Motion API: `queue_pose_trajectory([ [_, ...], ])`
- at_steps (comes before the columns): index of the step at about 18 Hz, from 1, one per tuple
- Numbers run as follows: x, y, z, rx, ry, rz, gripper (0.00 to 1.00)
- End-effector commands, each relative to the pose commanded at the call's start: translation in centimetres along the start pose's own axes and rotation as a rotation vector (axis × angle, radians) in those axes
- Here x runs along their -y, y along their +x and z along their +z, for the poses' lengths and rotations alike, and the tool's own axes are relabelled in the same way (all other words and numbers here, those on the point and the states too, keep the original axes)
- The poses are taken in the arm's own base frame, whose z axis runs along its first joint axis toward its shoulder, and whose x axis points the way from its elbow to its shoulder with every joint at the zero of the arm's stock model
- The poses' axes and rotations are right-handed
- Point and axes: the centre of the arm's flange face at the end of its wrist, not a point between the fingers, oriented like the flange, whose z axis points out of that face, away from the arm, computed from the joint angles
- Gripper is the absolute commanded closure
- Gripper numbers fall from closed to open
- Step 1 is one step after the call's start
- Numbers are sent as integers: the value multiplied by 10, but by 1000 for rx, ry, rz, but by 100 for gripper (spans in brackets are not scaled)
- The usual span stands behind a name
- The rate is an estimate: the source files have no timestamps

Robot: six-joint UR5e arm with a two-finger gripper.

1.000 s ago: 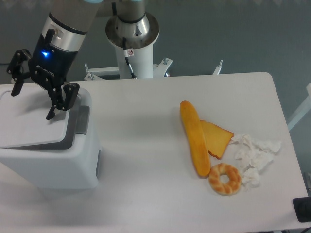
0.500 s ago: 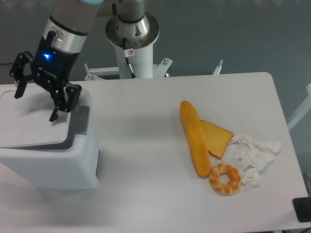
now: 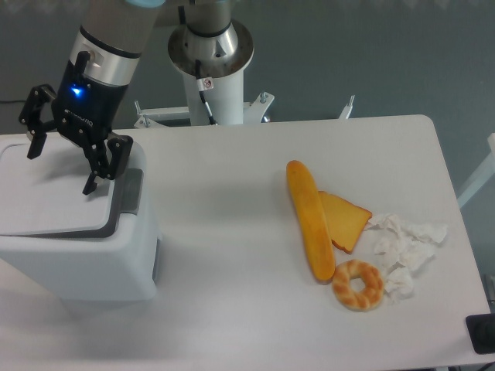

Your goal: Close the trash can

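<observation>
Claw (image 3: 62,166): 2 fingers spread wide, gripping nothing, poised over the lid (image 3: 50,189) of the trash can (image 3: 77,247). Trash can: white, boxy, at 9 o'clock on the worktop (image 3: 232,232); lid looks down and near flat, grey tab (image 3: 130,192) on the rim at its 3 o'clock side. Risks: if the lid is not fully seated, lifting away leaves it ajar; an off-centre push near the tab edge could tip or shove the bin; a spread fingertip could catch the lid edge on withdrawal and reopen it.

White table (image 3: 232,255) (rounded corners) before grey floor (image 3: 371,54).
</observation>
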Motion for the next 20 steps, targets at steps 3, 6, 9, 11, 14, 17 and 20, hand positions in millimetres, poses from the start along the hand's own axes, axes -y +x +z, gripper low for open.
queue_pose_trajectory([
  [3, -1, 0, 0, 1, -2, -1, 0],
  [6, -2, 1, -1, 1, 0, -1, 0],
  [9, -2, 2, -1, 1, -1, 0, 0],
  [11, -2, 2, -2, 2, 0, 1, 0],
  [14, -3, 1, 1, 0, -4, -1, 0],
  [17, -4, 1, 1, 7, -11, -1, 0],
  [20, -4, 2, 0, 9, -8, 1, 0],
])
